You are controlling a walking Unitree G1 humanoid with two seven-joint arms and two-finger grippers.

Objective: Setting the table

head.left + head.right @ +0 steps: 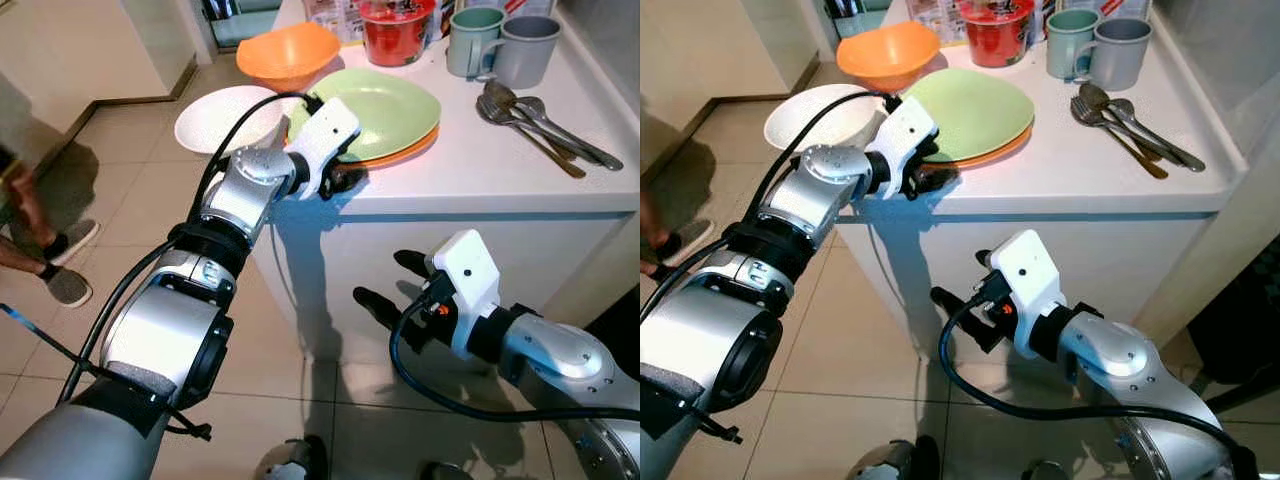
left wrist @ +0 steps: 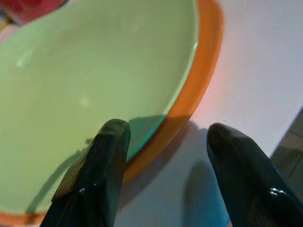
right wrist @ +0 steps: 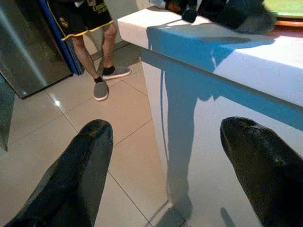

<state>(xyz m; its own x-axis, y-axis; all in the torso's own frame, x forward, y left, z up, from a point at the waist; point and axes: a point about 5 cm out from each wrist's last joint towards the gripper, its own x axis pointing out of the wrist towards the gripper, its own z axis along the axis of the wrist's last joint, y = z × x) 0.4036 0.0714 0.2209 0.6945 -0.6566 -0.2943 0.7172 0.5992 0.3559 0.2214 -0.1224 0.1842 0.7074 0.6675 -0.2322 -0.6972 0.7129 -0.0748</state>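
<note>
Left eye view: nearest, the right gripper (image 1: 385, 280) is held spread below the white counter (image 1: 500, 165). Farther, the left gripper (image 2: 163, 142) is parted at the green plate (image 1: 385, 105), stacked on an orange plate (image 2: 201, 75).

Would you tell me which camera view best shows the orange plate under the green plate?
The left wrist view: the orange plate shows as a wide rim beneath the round green plate, right before the open left gripper. Both eye views show a thin orange edge. The right wrist view catches a sliver.
</note>
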